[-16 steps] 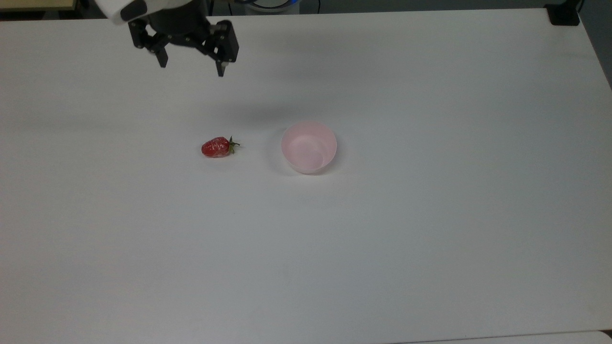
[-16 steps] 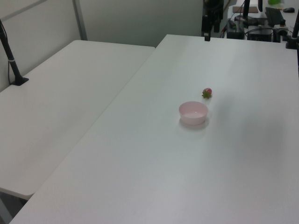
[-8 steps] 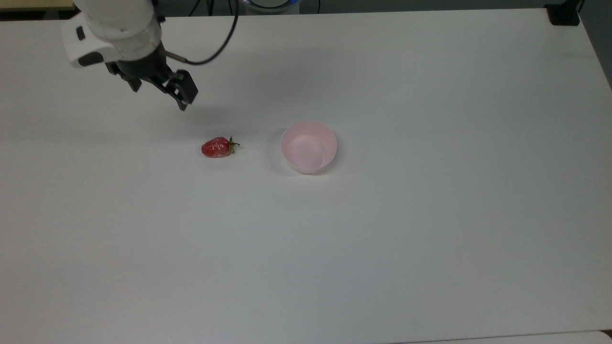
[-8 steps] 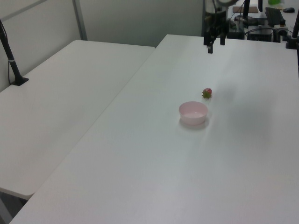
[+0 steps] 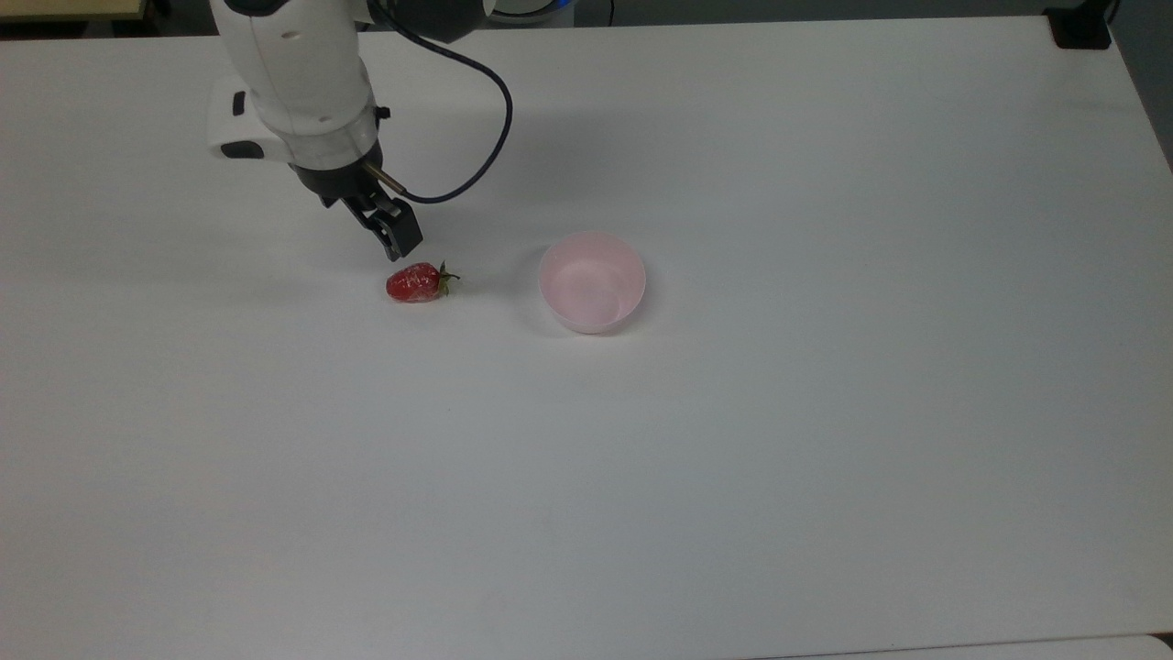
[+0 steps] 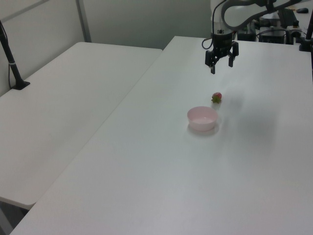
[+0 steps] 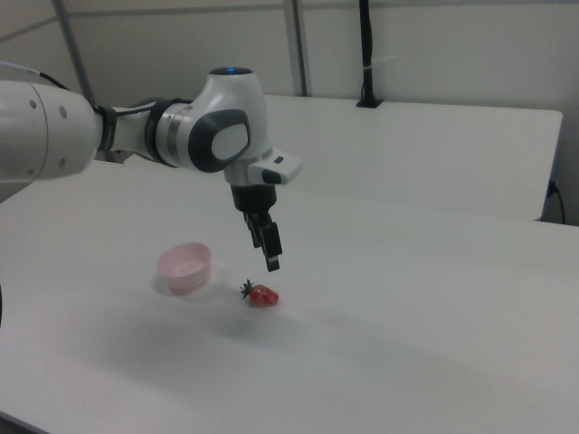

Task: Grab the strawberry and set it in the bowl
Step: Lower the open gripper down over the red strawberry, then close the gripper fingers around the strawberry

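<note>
Approaching the strawberry [image 5: 418, 282], the gripper [image 5: 396, 240] has mainly come down, with only a little sideways movement, over the last second and now sits just on the far side of it, raised clear of the table [image 5: 733, 477]. In the left view the gripper [image 6: 221, 59] shows its two fingers spread apart with nothing between them; it holds no object.

The strawberry [image 7: 262, 295] lies on its side on the table, untouched, with its green stem pointing toward the bowl [image 5: 592, 280]. The bowl stands upright and empty, near the strawberry on the top view's right, the two apart.

Judgement: the approach phase is nearly complete. The rest of the descent, closing on the fruit and transfer to the bowl remain to be done.

View comparison:
- The top view presents the fingers nearly edge-on, so their spread is hard to read there; it does give the sideways offset between gripper and strawberry.
- The left view shows the finger gap plainly, with the strawberry [image 6: 216, 97] and bowl [image 6: 202, 118] nearer the camera.
- The right view shows the height margin: the gripper [image 7: 270, 256] hangs above the fruit without contact, with the bowl [image 7: 185, 267] to the right view's left
</note>
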### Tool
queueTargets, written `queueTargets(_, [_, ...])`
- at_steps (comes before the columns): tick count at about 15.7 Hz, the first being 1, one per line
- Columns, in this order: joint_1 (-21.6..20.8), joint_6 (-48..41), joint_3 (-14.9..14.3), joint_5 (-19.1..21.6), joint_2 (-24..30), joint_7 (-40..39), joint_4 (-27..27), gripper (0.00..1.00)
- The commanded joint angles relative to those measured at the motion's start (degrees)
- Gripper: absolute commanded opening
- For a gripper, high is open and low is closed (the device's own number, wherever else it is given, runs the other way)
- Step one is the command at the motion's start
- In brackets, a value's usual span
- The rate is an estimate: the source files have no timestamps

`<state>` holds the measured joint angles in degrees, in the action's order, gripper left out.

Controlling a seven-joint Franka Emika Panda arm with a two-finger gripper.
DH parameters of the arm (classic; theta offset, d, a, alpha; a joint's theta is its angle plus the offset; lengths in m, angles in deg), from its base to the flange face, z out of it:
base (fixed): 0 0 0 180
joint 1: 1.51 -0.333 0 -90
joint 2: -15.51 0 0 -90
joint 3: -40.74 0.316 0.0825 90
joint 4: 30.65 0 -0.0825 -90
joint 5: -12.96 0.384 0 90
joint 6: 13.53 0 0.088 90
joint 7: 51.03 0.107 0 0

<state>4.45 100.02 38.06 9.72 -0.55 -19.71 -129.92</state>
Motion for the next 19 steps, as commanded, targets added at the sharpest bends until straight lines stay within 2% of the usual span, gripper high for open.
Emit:
queueTargets(1, [-1.48,5.88,-0.22,0.07,-0.71,3.92,-4.96,0.89])
queueTargets(4, [-2.26,8.95,-0.22,0.16,-3.0,6.11,-5.14,0.86])
queueTargets(8, [-2.88,9.66,-0.22,0.16,-4.49,6.12,-5.76,0.73])
queueTargets(12, [-3.59,11.86,-0.22,0.16,-6.52,6.12,-5.76,0.7])
queueTargets(15, [-3.68,11.86,-0.22,0.07,-6.52,5.77,-5.76,0.44])
queueTargets(19, [-3.68,11.43,-0.22,0.07,-6.52,3.67,-5.85,0.19])
